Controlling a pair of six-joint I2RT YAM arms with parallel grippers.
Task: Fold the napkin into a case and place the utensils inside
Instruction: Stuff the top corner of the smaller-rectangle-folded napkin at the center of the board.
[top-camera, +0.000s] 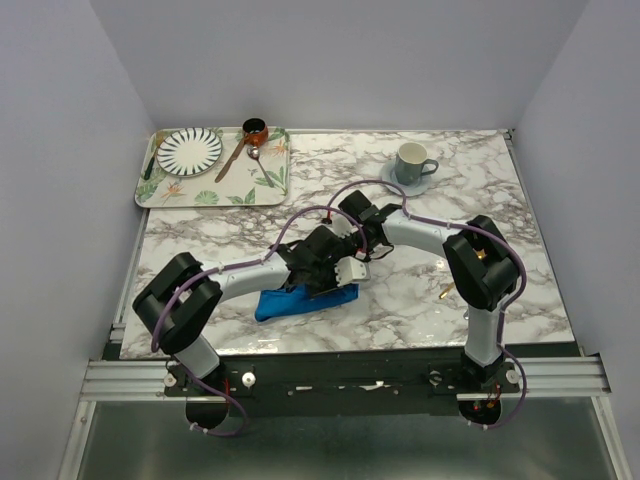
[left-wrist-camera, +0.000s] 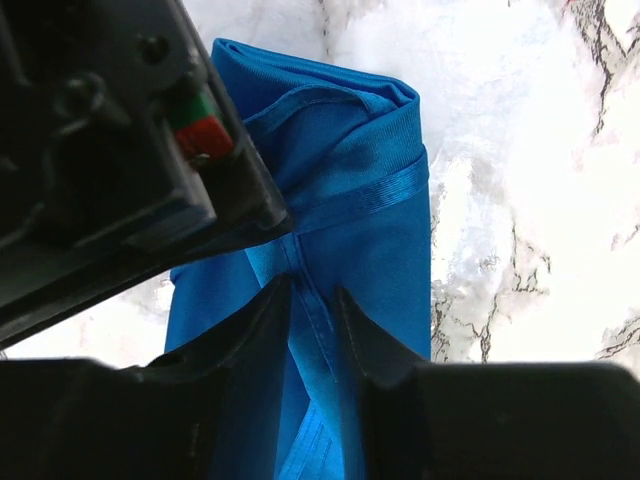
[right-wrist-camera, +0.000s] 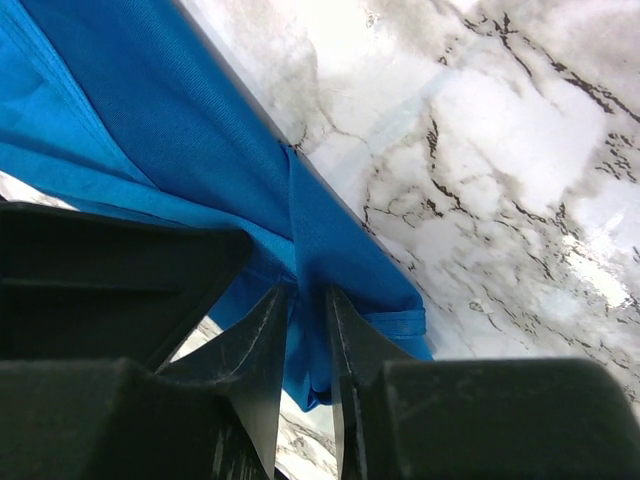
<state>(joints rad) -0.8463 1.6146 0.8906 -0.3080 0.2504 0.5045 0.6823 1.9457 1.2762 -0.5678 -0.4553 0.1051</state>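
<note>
Napkin: the napkin (top-camera: 300, 302) lies on the table (top-camera: 430, 225) near its front edge, between the two arm bases, already folded into a thick band of several layers.
Long axis: in the top view the band runs left to right, its right end tipped slightly away from the bases.
Left claw: the left claw (left-wrist-camera: 315, 295) is pressed onto a raised ridge of the blue cloth, and its wrist view shows the fabric filling the narrow gap between the jaws.
Right claw: the right claw (right-wrist-camera: 310, 295) stands part open around a pleat of the napkin near a hemmed corner.
Claws to cloth: both sit directly over the band's far edge, close together, toward its middle and right part.
Utensil: a gold spoon (top-camera: 446, 292) lies well to the right of the napkin, just beside the right arm.
Silver piece: not made out in these views.
Nearer arm: judged the right, so fetching the spoon suits that side once the pouch is formed.
Turning relation: the spoon lies off the band's right end, so the pouch mouth should likely face that way.
</note>
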